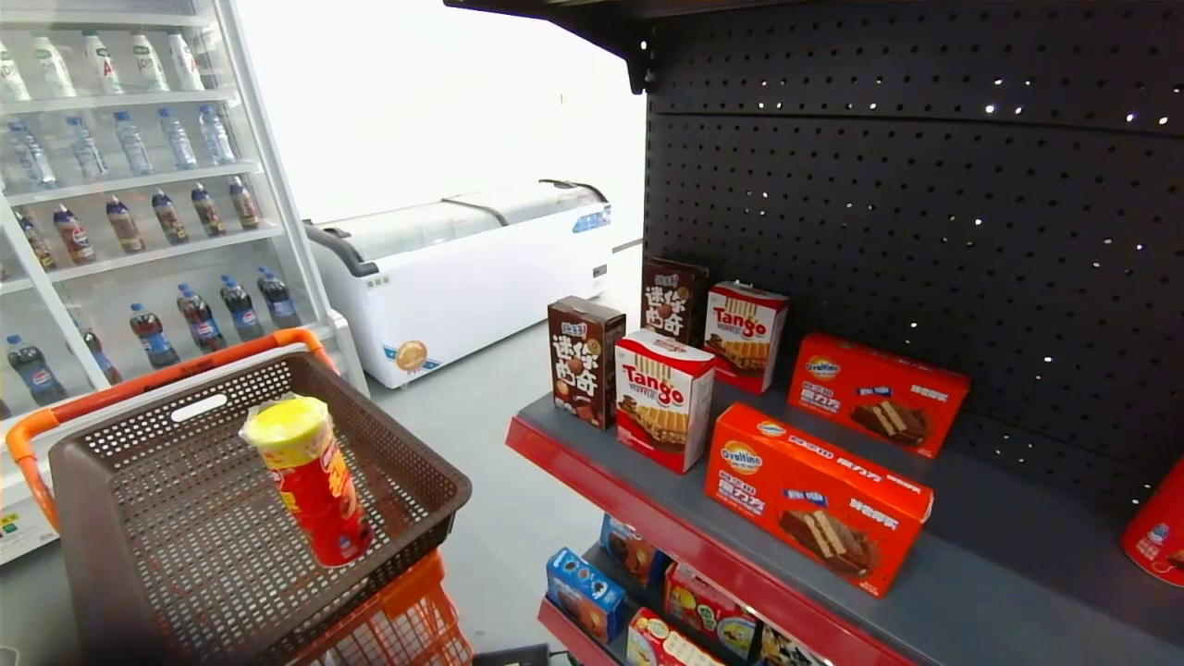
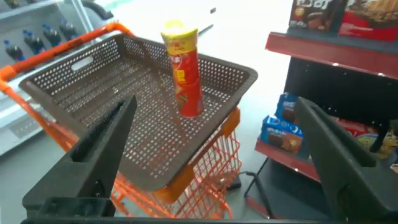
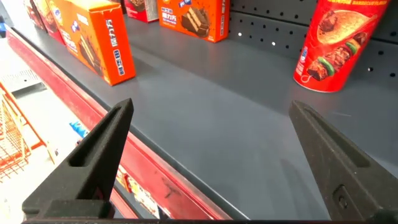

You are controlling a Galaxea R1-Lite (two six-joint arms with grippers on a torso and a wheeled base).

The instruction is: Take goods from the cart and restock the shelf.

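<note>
Toward the basket's (image 2: 242,74) right-hand edge, the can (image 2: 185,68) stands upright, lid up, beyond my spread, empty left gripper (image 2: 216,104).

Glass-door drinks cooler (image 1: 139,176) far left; bottles (image 1: 199,319) upright in rows along its white shelves, pale ones on top shelves, dark cola lower. White chest freezer (image 1: 462,287), curved glass lid, just beside cooler. Grey floor (image 1: 499,435).

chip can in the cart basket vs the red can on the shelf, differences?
Place: the basket can stands in the brown cart basket; the shelf can stands on the grey shelf. Label: the basket can shows yellow panels, the shelf can a skewer picture. Shared: both red, cylindrical, standing on end.
</note>
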